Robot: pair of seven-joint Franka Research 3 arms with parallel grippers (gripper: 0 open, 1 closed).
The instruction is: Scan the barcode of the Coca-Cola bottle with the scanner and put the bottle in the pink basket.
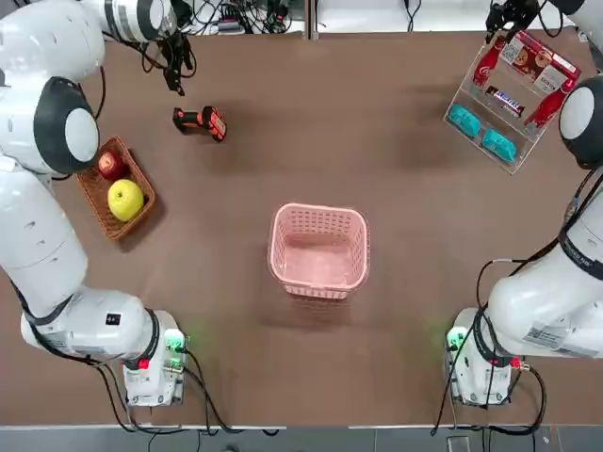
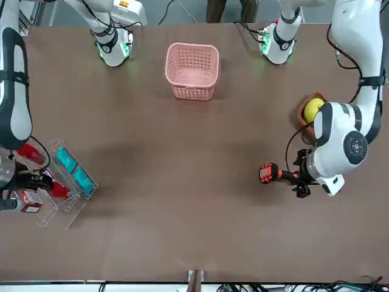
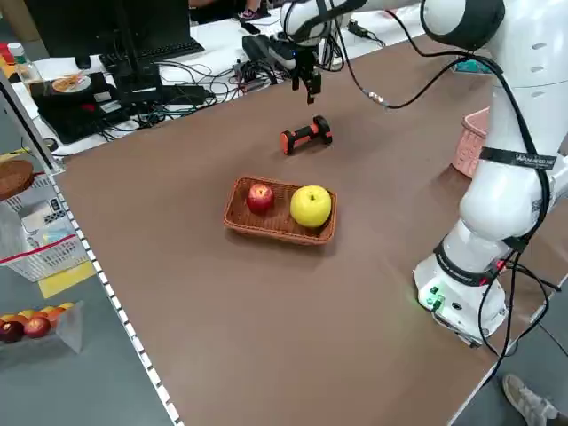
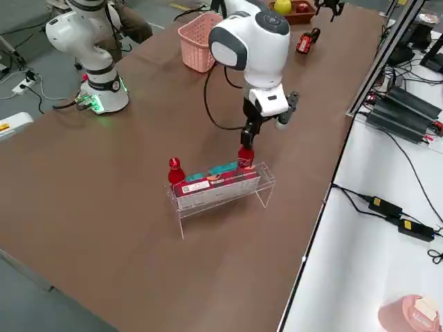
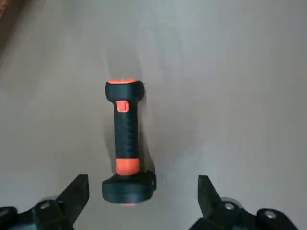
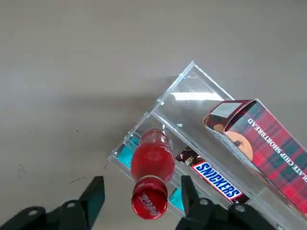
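The scanner (image 1: 200,122) lies on its side at the table's far left, black with an orange head. My left gripper (image 1: 175,72) hovers just beyond it, open; in the left wrist view the scanner (image 5: 125,139) lies ahead of the spread fingers (image 5: 76,191). Two alike red bottles stand in a clear rack (image 1: 513,132) at the far right. My right gripper (image 1: 509,19) hangs open over the Coca-Cola bottle (image 1: 488,58), whose cap (image 6: 149,203) shows between the fingers (image 6: 93,196). The second bottle (image 1: 549,105) stands at the rack's other end. The pink basket (image 1: 318,250) sits mid-table.
A brown wicker basket (image 1: 94,193) with a red apple (image 1: 111,166) and a yellow apple (image 1: 125,199) sits at the left. The rack also holds teal packets (image 1: 480,132), a Snickers bar (image 1: 506,100) and a red biscuit box (image 1: 535,58).
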